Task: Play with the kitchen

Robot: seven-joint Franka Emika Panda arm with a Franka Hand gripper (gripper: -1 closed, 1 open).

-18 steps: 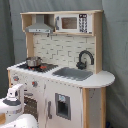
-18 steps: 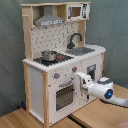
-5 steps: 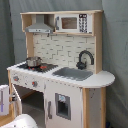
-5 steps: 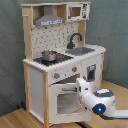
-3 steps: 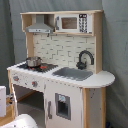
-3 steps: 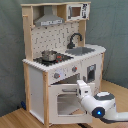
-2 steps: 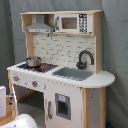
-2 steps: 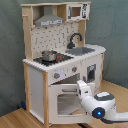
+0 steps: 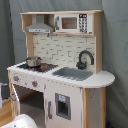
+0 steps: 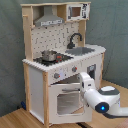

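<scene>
Arm (image 10: 97,95) low before the kitchen (image 10: 55,60)

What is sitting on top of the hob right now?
A small metal pot stands on the hob, clear in both exterior views, with something small and reddish beside it. The pot's inside is not visible, so any contents cannot be told.

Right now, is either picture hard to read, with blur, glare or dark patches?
In both exterior views the light is soft and even, without glare. In the first exterior view the kitchen looks slightly soft and the open space under its hob lies in shadow. In the second exterior view the arm near the oven door is softer than the rest.
</scene>
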